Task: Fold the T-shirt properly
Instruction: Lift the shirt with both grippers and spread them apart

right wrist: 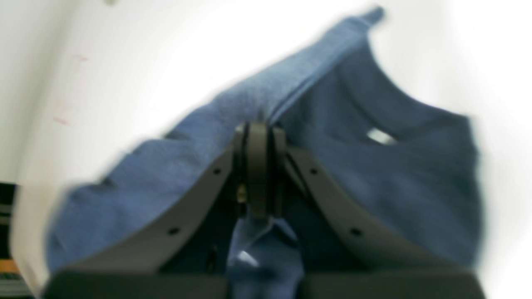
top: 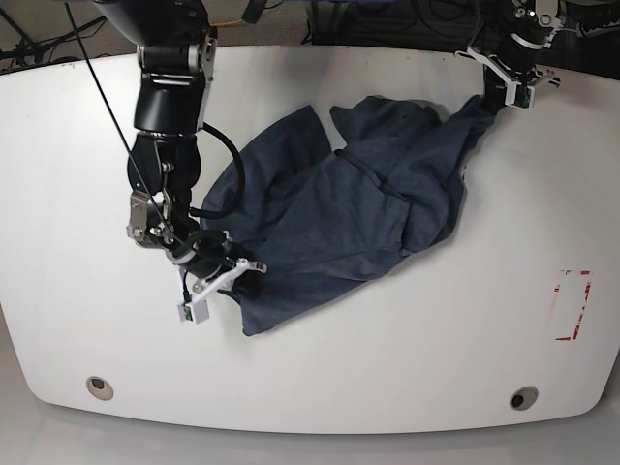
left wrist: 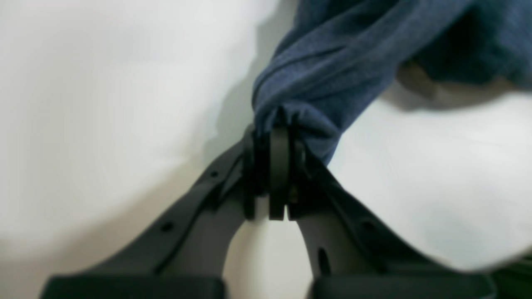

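The dark navy T-shirt (top: 358, 208) lies crumpled across the middle of the white table (top: 407, 349). My left gripper (top: 506, 97) is at the far right of the base view, shut on a bunched corner of the T-shirt (left wrist: 307, 79), which stretches away from its jaws. My right gripper (top: 247, 276) sits at the shirt's near left edge, shut on a fold of the T-shirt (right wrist: 374, 174); cloth runs between its closed fingers (right wrist: 257, 166) and hangs below them. Both wrist views are blurred.
A red mark (top: 572, 305) is on the table at the right. Two round holes (top: 97, 387) sit near the front edge. Cables and dark gear lie beyond the table's far edge.
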Controlling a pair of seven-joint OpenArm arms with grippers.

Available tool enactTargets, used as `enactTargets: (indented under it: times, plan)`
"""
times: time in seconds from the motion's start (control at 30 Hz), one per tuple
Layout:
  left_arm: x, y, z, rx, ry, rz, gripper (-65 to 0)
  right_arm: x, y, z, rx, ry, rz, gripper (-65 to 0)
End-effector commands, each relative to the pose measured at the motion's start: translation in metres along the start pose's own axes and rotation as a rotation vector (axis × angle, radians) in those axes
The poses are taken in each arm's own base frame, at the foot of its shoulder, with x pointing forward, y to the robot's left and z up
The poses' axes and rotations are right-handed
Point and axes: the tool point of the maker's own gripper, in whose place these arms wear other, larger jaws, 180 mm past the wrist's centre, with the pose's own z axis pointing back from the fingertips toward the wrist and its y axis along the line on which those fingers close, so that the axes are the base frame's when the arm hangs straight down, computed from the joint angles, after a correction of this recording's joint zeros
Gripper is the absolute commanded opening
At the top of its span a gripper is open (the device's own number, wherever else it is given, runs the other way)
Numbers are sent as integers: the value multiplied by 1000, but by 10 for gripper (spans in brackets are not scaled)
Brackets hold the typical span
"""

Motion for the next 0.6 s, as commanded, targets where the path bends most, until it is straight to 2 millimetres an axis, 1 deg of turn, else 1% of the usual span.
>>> enactTargets:
  times: [0.0, 0.1, 0.13, 0.2, 0.3, 0.4, 0.53, 0.57]
  plan:
    - [6, 14, 3, 38, -14, -14, -650, 25, -7, 19, -16, -66, 65, -650]
    - [12, 23, 5, 61, -29, -19, -650, 27, -23, 40, -64, -73, 124, -650]
    - [16, 25, 4, 66, -39, -21, -650, 26, -26, 45, -73, -72, 137, -650]
    - [30, 27, 0, 73, -75, -27, -650, 25, -30, 58, -93, -78, 175, -650]
    - [40, 33, -4, 88, -77, -35, -650, 25, -33, 71, -112, -81, 213, -650]
    - [63, 42, -9, 113, -92, -51, -650, 28, -37, 78, -126, -84, 238, -650]
    - [98, 50, -13, 144, -115, -76, -650, 42, -36, 87, -137, -110, 282, -650]
    - [106, 50, -13, 148, -120, -82, -650, 49, -35, 89, -139, -122, 296, -650]
